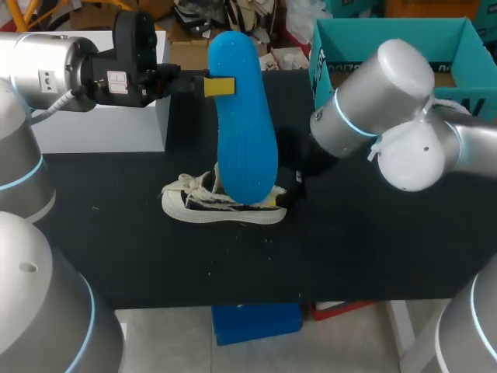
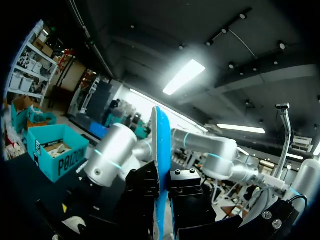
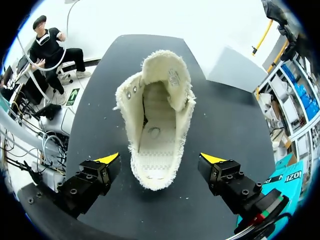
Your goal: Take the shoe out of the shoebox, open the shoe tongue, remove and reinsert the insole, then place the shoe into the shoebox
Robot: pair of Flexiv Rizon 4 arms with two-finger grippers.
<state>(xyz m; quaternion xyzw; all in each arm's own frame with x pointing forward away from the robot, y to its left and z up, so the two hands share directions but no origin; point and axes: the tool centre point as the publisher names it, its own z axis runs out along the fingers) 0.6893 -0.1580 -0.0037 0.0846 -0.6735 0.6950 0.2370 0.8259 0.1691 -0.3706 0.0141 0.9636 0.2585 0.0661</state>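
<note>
A long blue insole (image 1: 245,124) hangs upright above the table, its lower end just over the shoe. My left gripper (image 1: 220,86) is shut on its upper edge. In the left wrist view the insole (image 2: 161,165) stands edge-on between the black fingers (image 2: 145,195). The cream and black canvas shoe (image 1: 221,203) lies on its sole on the black table (image 1: 373,249). My right gripper (image 3: 160,160) hovers open over the shoe's heel, looking down into the shoe (image 3: 157,125); its tongue is folded back and the bare footbed shows. The teal shoebox (image 1: 388,39) stands at the back right.
A white box (image 1: 109,124) sits at the back left, under my left arm. My right arm's elbow (image 1: 380,101) hangs in front of the shoebox and the insole partly hides its gripper in the head view. The shoebox (image 2: 57,150) also appears beyond the insole.
</note>
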